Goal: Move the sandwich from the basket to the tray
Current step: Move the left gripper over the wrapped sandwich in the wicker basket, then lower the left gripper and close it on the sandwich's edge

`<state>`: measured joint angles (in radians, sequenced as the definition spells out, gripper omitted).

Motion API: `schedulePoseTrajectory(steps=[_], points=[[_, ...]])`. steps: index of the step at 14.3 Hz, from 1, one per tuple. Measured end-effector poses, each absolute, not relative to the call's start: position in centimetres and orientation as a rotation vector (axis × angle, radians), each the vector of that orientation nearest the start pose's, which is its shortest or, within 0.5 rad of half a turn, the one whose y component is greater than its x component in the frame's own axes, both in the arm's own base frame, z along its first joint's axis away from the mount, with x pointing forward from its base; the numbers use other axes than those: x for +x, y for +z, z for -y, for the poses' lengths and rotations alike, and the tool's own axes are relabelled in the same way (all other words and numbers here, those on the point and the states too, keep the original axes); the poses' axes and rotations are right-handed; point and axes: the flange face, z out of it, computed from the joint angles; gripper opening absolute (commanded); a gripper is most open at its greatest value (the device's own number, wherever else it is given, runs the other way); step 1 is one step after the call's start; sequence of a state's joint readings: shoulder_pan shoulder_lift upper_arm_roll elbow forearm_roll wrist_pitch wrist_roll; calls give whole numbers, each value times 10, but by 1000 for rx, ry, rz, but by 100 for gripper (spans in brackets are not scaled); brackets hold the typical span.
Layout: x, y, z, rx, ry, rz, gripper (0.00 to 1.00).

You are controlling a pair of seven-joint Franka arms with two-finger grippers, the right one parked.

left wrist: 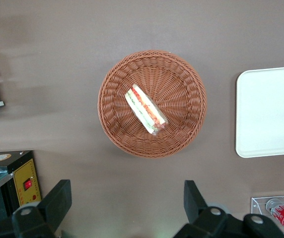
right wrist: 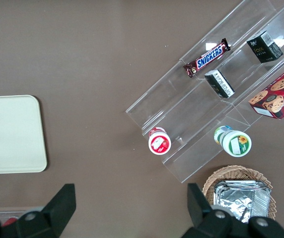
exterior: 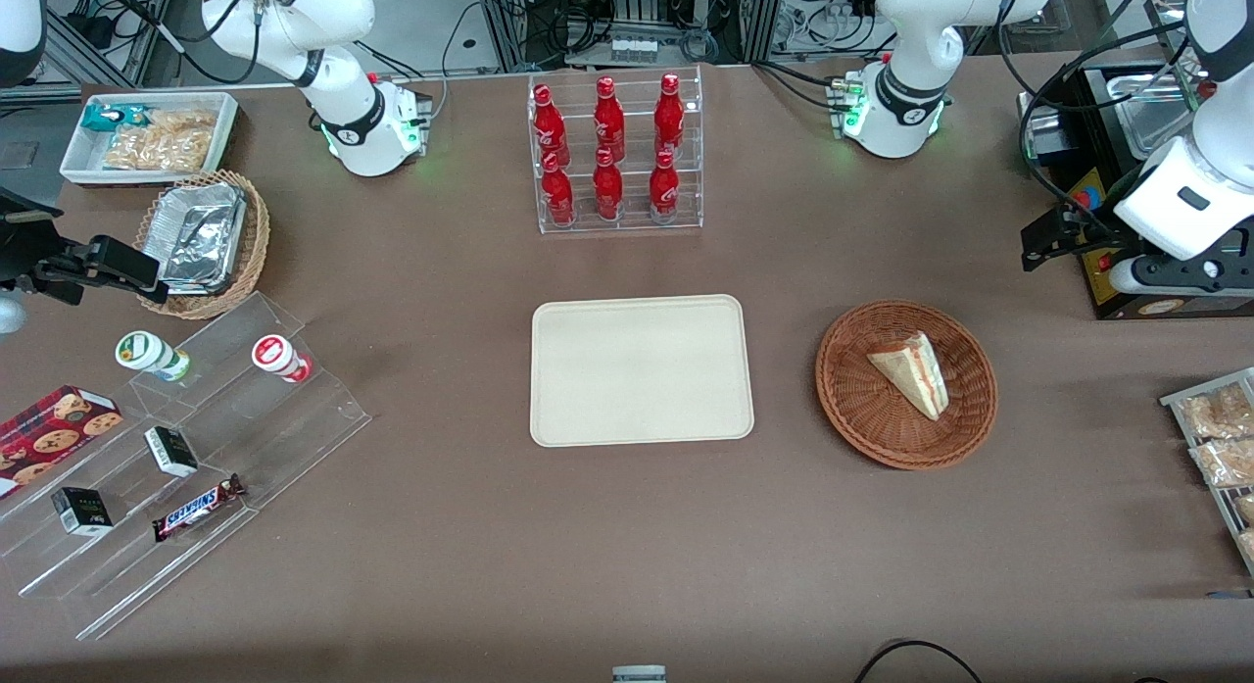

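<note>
The sandwich (exterior: 913, 372), a pale wedge with a red and green filling stripe (left wrist: 146, 110), lies in the round reddish-brown wicker basket (exterior: 862, 409) (left wrist: 181, 84). Beside the basket, toward the parked arm's end, sits the flat cream tray (exterior: 642, 369) (left wrist: 268, 111) (right wrist: 10, 134) with nothing on it. My gripper (exterior: 1048, 240) (left wrist: 127, 203) hangs high above the table, farther from the front camera than the basket and toward the working arm's end. Its fingers (left wrist: 57, 198) are spread wide and hold nothing.
A clear rack of red bottles (exterior: 615, 154) stands farther back than the tray. A black appliance (exterior: 1127, 271) sits close to my gripper, a rack of snack packets (exterior: 1220, 438) nearer the camera. A stepped acrylic shelf (exterior: 196, 438) and a foil-filled tan basket (exterior: 206, 242) lie toward the parked arm's end.
</note>
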<state>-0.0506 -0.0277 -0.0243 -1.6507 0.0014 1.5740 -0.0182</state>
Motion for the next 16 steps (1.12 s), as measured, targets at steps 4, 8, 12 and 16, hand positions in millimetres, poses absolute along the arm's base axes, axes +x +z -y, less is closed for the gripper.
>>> schedulePoseTrajectory(steps=[4,8,12,16], points=[[539,595,41,-3132,168,-90,100],[561,523,44,-3124,260,-100,100],[562,412,51,-3128,218,-119,100],[541,348,62,-3135,118,-15,100]])
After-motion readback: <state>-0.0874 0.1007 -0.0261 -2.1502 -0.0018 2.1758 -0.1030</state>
